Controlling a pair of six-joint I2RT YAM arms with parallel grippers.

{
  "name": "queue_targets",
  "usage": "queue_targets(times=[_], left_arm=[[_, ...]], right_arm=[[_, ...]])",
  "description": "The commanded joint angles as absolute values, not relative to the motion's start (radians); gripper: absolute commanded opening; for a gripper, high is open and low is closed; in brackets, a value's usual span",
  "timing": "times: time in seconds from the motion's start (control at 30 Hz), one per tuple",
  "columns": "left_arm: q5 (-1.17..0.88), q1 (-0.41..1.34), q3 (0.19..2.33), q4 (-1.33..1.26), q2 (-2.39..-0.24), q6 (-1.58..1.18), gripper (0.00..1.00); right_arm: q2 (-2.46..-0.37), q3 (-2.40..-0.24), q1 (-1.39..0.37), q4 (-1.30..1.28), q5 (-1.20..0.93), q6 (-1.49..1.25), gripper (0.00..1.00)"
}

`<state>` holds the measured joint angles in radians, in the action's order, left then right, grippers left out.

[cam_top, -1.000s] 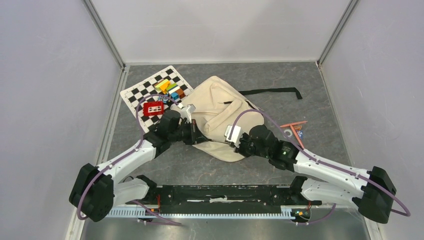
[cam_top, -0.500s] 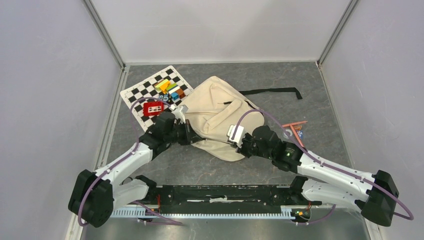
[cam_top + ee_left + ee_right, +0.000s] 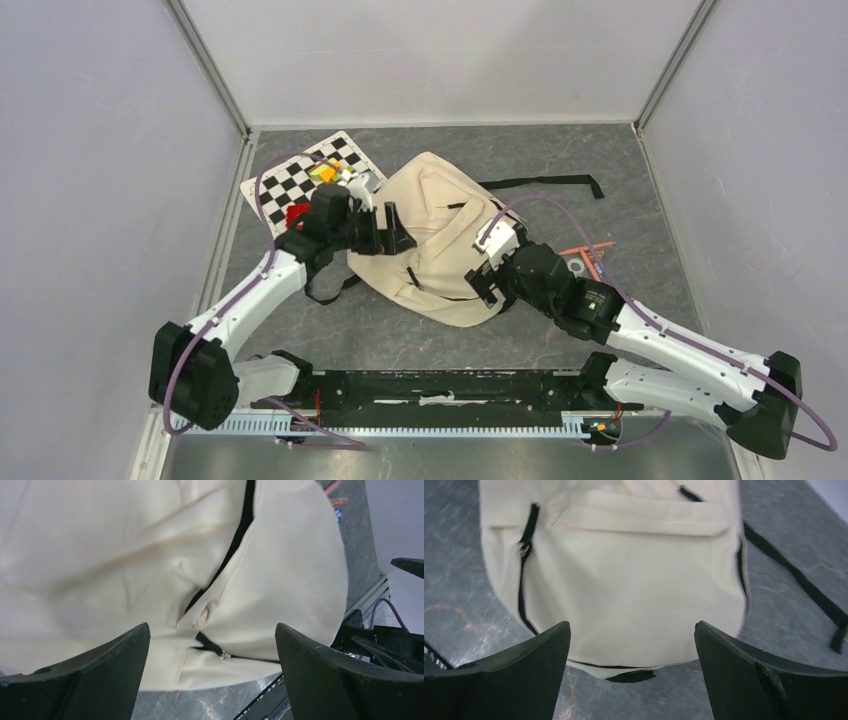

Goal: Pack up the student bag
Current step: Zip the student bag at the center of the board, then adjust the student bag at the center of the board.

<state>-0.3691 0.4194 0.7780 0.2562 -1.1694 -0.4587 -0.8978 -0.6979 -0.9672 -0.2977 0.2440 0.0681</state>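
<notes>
Jaws wide (earlier shut): left end effector (image 3: 211,630), right end effector (image 3: 631,626)

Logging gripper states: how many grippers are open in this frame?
2. The left gripper hangs open over the student bag's left side, near the checkerboard. The right gripper hangs open over its near right end. Neither holds anything.

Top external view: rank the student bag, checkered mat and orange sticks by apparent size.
1. student bag, by far the largest
2. checkered mat, though it is partly covered
3. orange sticks, the smallest
</notes>
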Motion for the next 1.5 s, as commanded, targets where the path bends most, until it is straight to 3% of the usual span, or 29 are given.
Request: queue_targets(times=[0.0, 0.17, 0.37, 0.8, 0.87, 0.93, 1.03, 1.2, 1.27, 1.37, 1.47], left_arm=[[-0.396, 0.418, 0.994, 0.394, -1.273, -0.291, 1.0], [-0.4, 0.421, 1.116, 0.451, -1.431, -0.223, 1.0], [-0.464, 0.435, 1.125, 0.348, -1.536, -0.261, 1.0], [-0.389, 0.542, 1.258, 0.404, -1.721, -0.159, 1.0], [-0.354, 0.56, 1.264, 0.431, -1.74, -0.14, 0.96], [-0.329, 0.579, 1.278, 0.462, -1.758, -0.12, 0.86], [-0.318, 0.608, 1.282, 0.475, -1.771, -0.107, 0.61], [-0.317, 0.644, 1.28, 0.507, -1.762, -0.104, 0.18], [-0.295, 0.664, 1.258, 0.498, -1.732, -0.12, 0.02], [-0.288, 0.689, 1.211, 0.453, -1.668, -0.158, 0.02], [-0.291, 0.727, 1.18, 0.44, -1.632, -0.193, 0.02]], right_arm=[[-0.908, -0.837, -0.947, -0.377, 0.5, -0.083, 0.98], [-0.946, -0.855, -0.807, -0.47, 0.491, -0.239, 0.98], [-0.895, -0.702, -0.584, -0.401, 0.249, -0.395, 0.98], [-0.808, -0.465, -0.561, -0.153, 0.104, -0.722, 0.98], [-0.809, -0.432, -0.561, -0.113, 0.089, -0.754, 0.97], [-0.817, -0.404, -0.561, -0.064, 0.064, -0.77, 0.84], [-0.842, -0.391, -0.561, -0.023, 0.046, -0.762, 0.69], [-0.863, -0.426, -0.561, -0.021, 0.099, -0.69, 0.26], [-0.869, -0.451, -0.561, -0.031, 0.139, -0.644, 0.13], [-0.909, -0.512, -0.558, -0.048, 0.177, -0.572, 0.01], [-0.972, -0.575, -0.557, -0.052, 0.204, -0.493, 0.0]])
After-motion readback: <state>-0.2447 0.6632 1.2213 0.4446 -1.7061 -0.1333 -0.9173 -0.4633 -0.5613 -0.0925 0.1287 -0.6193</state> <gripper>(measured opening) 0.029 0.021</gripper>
